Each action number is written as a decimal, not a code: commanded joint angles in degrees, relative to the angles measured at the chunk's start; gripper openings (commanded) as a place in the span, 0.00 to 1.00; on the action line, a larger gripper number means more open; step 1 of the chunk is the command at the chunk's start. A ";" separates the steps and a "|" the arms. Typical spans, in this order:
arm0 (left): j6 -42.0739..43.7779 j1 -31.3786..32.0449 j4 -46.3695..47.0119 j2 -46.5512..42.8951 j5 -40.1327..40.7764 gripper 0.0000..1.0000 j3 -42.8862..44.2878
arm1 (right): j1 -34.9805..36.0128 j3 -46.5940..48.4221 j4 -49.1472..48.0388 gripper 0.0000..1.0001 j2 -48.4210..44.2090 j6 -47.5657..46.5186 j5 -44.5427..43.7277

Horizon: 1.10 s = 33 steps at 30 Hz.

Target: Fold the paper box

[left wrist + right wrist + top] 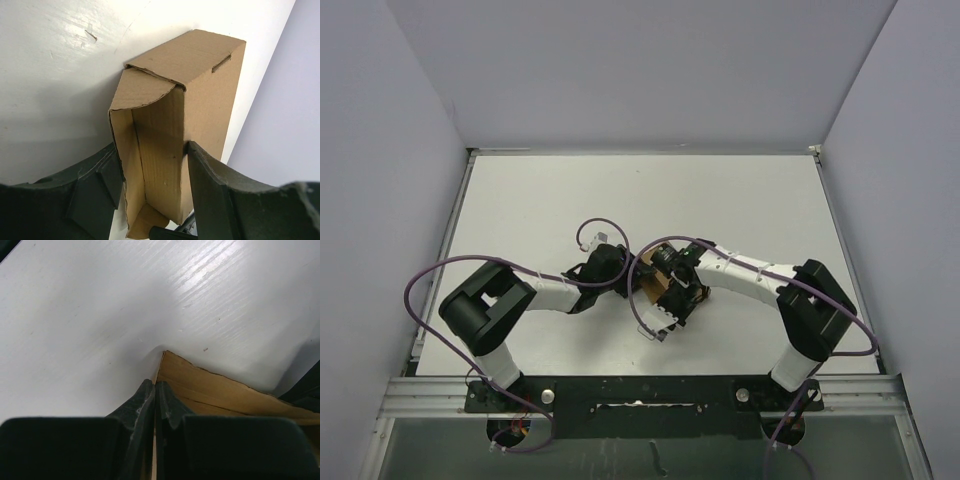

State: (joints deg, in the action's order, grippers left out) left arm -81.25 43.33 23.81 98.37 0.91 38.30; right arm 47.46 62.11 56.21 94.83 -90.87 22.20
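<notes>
The paper box (190,65) is a brown cardboard carton, partly formed, with its far end closed by a rounded flap and a slotted top panel. In the top view it (649,272) shows only as brown patches between the two wrists at mid table. My left gripper (152,150) straddles the open near end, one finger against each side wall, holding it. My right gripper (155,385) is shut on the thin edge of a cardboard wall (225,390), and a sliver of card shows between its fingers. Both grippers (620,272) (665,290) meet at the box.
The white table (620,200) stretches behind the box, with grey walls on three sides. Purple cables (430,275) loop over both arms. A metal rail (640,390) runs along the near edge by the arm bases.
</notes>
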 commanded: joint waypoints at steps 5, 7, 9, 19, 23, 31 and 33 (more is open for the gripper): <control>1.55 0.09 -5.23 3.31 -0.55 0.48 -0.46 | 1.49 4.18 2.06 0.00 2.53 -1.34 1.84; 1.54 0.09 -5.03 3.39 -0.60 0.48 -0.64 | 1.49 4.25 2.37 0.00 2.51 -1.78 1.77; 1.45 0.09 -4.79 3.48 -0.72 0.48 -0.73 | 1.50 4.69 2.97 0.00 2.47 -1.86 1.78; 1.45 -0.18 -4.39 3.18 -0.88 0.48 -0.95 | -0.50 2.80 3.31 0.00 -1.40 -1.26 2.15; 1.45 -0.19 -4.40 2.91 -0.91 0.48 -1.04 | -1.93 1.21 2.92 0.00 -2.94 -1.08 3.07; 1.45 -0.20 -4.74 2.71 -0.91 0.48 -0.78 | -3.19 -0.70 2.79 0.26 -9.05 0.20 8.12; 1.36 -0.18 -4.82 2.58 -0.92 0.48 -0.77 | -4.06 -1.20 2.09 0.39 -12.48 2.84 13.23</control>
State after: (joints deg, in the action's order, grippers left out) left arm -81.45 43.09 25.30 99.11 -0.58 38.30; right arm 44.47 61.21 58.52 90.06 -90.63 25.78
